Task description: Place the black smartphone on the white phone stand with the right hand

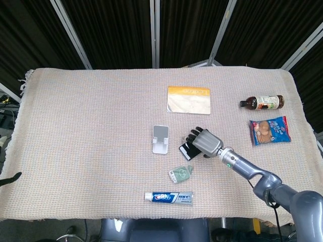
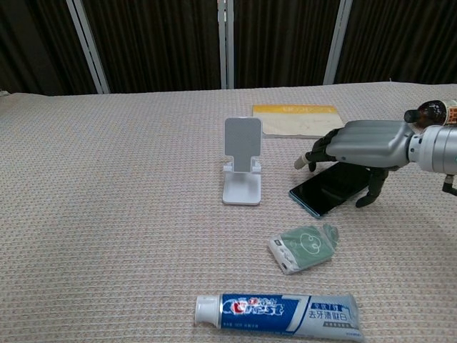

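The right hand lies over the black smartphone at centre frame, fingers spread above its upper part, only the phone's lower-left end showing; the white phone stand sits just left of it on the cloth-covered desk; a green pouch and a toothpaste tube lie below; an orange booklet above; a bottle and biscuit packet at right.

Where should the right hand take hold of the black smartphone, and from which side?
Across its long edges, from above. The black smartphone lies flat and diagonal on the cloth, so only its thin sides offer purchase. The right hand already hovers over its far end, thumb by one edge.
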`<state>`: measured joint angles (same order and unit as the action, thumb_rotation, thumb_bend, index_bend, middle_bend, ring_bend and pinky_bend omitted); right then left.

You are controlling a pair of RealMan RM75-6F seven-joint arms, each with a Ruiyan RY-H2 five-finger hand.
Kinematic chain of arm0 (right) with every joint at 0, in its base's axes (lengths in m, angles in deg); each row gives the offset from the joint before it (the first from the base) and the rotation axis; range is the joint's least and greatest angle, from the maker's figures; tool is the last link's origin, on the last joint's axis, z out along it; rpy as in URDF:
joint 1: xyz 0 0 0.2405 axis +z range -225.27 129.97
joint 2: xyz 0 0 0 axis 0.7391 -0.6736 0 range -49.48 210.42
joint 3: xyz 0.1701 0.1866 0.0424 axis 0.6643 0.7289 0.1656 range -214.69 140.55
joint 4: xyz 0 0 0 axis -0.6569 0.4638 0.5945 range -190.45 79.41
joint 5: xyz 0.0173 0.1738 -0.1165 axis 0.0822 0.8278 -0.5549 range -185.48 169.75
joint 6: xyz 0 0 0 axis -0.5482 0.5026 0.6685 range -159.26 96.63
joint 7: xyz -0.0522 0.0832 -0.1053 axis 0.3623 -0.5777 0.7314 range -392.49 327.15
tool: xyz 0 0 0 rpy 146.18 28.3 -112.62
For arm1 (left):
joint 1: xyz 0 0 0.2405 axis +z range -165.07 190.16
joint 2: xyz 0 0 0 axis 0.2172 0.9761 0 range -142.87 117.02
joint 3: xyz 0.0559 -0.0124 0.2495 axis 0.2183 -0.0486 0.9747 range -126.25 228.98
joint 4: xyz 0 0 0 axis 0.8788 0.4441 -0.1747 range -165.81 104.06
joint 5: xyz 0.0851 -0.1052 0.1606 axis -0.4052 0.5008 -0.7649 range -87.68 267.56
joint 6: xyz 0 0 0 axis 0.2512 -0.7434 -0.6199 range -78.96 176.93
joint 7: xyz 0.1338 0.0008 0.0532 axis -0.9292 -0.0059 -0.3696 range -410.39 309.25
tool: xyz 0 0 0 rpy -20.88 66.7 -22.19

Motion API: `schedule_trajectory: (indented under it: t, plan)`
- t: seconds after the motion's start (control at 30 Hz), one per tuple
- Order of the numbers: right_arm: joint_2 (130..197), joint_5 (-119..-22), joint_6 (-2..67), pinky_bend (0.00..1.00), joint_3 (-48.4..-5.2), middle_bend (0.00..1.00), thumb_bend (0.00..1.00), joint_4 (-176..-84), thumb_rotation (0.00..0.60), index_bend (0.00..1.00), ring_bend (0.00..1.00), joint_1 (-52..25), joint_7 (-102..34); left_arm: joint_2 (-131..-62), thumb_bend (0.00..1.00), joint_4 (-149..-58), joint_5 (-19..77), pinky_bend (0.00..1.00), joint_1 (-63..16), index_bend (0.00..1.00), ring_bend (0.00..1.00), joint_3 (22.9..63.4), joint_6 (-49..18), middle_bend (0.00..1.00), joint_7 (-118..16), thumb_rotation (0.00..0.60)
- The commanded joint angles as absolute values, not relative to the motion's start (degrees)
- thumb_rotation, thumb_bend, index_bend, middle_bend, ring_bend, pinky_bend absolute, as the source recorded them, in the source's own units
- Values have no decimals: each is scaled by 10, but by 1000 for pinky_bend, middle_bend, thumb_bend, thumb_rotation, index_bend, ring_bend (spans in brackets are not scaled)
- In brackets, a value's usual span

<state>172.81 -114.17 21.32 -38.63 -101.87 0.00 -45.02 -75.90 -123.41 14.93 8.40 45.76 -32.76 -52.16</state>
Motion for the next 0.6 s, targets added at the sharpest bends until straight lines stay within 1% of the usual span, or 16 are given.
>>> schedule_trajectory:
  t: [0.03, 0.17, 0.27, 0.33, 0.4, 0.47, 0.53, 0.6]
  plan:
    - [1747, -1143, 223, 206, -399, 249, 0, -985, 600, 178, 171, 5, -441, -760, 0, -1234, 150, 0, 84, 0, 0, 458, -328, 0, -523, 600]
    - [1759, -1144, 225, 206, -410, 248, 0, -957, 600, 179, 171, 8, -433, -760, 0, -1235, 150, 0, 84, 0, 0, 458, -328, 0, -524, 600]
    - [1764, -1143, 225, 206, -417, 267, 0, -946, 600, 195, 182, 8, -435, -760, 0, -1235, 150, 0, 84, 0, 0, 458, -328, 0, -525, 600]
    - [1769, -1140, 226, 208, -422, 319, 0, -939, 600, 260, 222, 9, -440, -760, 0, -1234, 150, 0, 84, 0, 0, 457, -328, 0, -525, 600]
    - [1774, -1141, 233, 234, -426, 425, 3, -931, 600, 382, 318, 9, -443, -760, 0, -1234, 151, 0, 84, 0, 0, 457, -327, 0, -525, 600]
    - [1782, -1143, 252, 264, -430, 504, 23, -916, 600, 454, 398, 7, -442, -760, 0, -1233, 151, 0, 83, 0, 0, 457, -326, 0, -524, 600]
    - [1788, -1144, 272, 281, -431, 549, 49, -901, 600, 497, 448, 2, -439, -760, 0, -1234, 152, 0, 83, 0, 0, 457, -326, 0, -523, 600]
    - [1792, -1145, 297, 287, -433, 560, 58, -886, 600, 518, 462, -2, -436, -759, 0, -1234, 151, 0, 83, 0, 0, 457, -326, 0, -521, 600]
